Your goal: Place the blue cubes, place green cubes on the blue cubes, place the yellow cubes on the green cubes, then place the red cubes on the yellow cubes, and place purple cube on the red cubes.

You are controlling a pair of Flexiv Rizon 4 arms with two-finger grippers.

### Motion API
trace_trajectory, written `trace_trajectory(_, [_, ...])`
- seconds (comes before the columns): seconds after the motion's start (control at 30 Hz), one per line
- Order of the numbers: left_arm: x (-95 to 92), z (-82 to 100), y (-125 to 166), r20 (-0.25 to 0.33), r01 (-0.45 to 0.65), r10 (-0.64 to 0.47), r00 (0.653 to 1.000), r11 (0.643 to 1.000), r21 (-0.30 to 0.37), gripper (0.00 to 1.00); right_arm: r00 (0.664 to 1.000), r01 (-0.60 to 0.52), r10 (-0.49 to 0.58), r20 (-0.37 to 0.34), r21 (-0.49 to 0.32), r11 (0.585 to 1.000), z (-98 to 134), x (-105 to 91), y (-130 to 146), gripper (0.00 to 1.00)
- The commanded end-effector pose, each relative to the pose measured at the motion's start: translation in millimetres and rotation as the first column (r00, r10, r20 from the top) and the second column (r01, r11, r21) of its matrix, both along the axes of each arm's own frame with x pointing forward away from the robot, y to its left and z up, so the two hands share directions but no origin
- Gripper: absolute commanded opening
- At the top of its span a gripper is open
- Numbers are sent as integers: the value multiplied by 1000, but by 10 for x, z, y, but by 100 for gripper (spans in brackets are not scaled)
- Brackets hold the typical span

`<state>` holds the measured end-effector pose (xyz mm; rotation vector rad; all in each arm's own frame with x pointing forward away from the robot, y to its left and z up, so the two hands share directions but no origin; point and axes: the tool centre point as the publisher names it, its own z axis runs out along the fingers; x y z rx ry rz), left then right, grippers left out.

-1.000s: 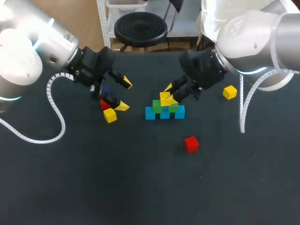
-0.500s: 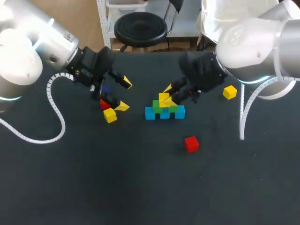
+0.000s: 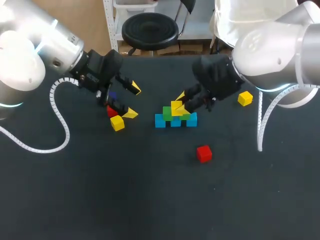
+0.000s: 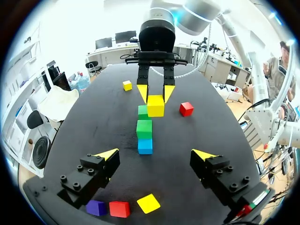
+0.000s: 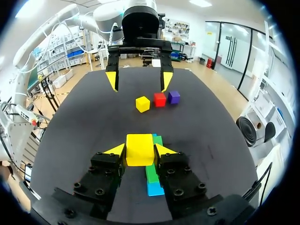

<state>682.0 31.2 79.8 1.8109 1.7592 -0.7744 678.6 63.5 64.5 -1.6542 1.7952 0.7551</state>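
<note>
Our right gripper (image 5: 139,150) is clamped on a yellow cube (image 4: 155,106), one finger on each side. The cube is above the green cubes (image 3: 167,113), a little to their near side; we cannot tell whether it touches them. The green cubes sit on the row of blue cubes (image 3: 160,121) mid-scene. Our left gripper (image 4: 155,154) hangs at the far left, jaws wide apart, gripping nothing. Beneath it, in a line, lie a purple cube (image 4: 95,207), a red cube (image 4: 119,209) and a second yellow cube (image 4: 148,203). A spare red cube (image 3: 203,153) lies nearer than the stack. A third yellow cube (image 3: 245,98) lies at the far right.
</note>
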Motion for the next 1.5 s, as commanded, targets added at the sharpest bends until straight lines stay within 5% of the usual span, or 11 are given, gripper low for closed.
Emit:
trace_trajectory(0.03, [-7, -7, 8, 3, 0, 0, 1000, 1000, -4, 100, 1000, 1, -1, -5, -4, 1000, -15, 13, -4, 0])
trace_trajectory(1.5, [-7, -7, 8, 3, 0, 0, 1000, 1000, -4, 100, 1000, 5, -6, -10, -9, 1000, -75, 122, 10, 0])
